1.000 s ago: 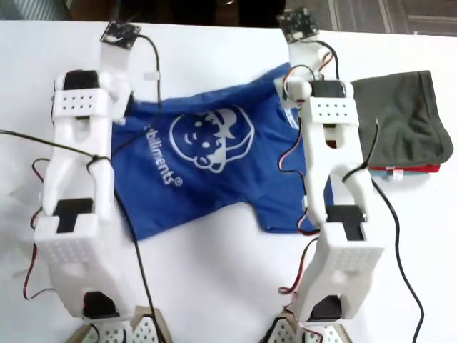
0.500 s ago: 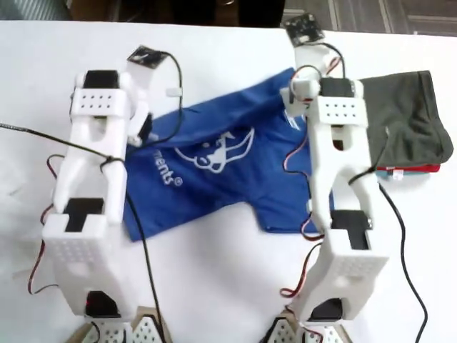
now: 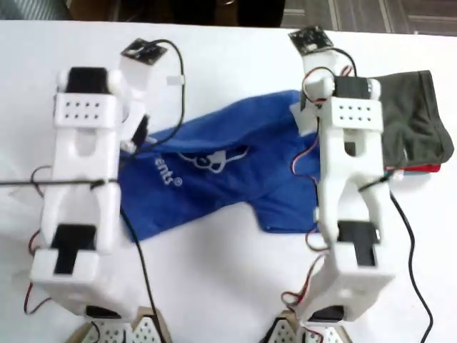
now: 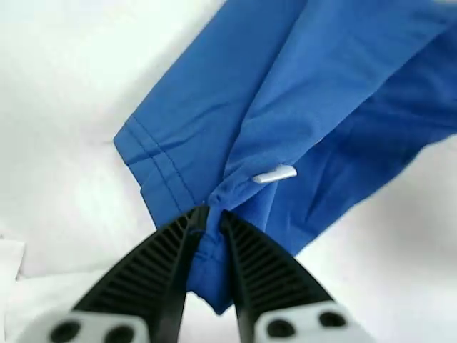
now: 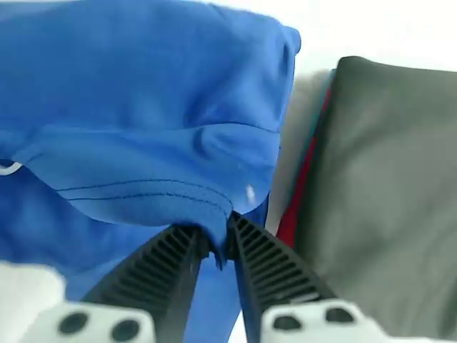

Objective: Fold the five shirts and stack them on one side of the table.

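Cloth is bunching up in the middle of the white counter point(image 3: 228, 286), where a bright blue short-sleeved shirt with a white cartoon print point(image 3: 214, 179) is lying crumpled between the two white arms. The left hand point(image 4: 211, 214) is pinching a fold of the blue fabric beside a stitched hem. Its black ribbed fingers are closed down to a narrow slit with the cloth between them, and a small white tag point(image 4: 275, 174) is showing just past the fingertips. The right hand point(image 5: 218, 239) is gripping another hemmed edge of the same shirt, fingers almost together around the fabric, on the side nearest the pile. The shirt's far edge is draping over toward the near half and partly covering the print. Beside the right arm, a folded dark grey-green shirt point(image 3: 410, 118) is sitting on top of a folded red garment point(image 3: 418, 169), with a thin teal edge showing by the red. The blue shirt is lying just beside them.
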Robot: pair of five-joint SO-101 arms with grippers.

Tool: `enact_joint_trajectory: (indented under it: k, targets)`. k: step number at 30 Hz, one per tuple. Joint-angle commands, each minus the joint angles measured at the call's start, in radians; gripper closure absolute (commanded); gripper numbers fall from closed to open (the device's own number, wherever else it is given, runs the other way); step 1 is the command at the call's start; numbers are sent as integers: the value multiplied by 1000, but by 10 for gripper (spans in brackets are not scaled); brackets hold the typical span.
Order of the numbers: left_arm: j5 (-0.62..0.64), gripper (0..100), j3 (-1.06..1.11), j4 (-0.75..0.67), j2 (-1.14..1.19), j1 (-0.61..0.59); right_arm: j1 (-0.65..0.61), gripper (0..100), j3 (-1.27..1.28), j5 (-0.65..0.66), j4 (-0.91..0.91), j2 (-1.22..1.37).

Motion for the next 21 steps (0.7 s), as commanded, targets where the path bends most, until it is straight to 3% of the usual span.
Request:
enact_joint_trajectory:
  k: [1,11,21]
  targets:
    - [0,975,120,-3,-117,6,7,978,87,9,8,-193]
    - [-2,975,581,-218,-353,9,10,978,655,12,-242,-564]
    - [3,975,842,-388,-399,14,104,978,796,75,-278,-616]
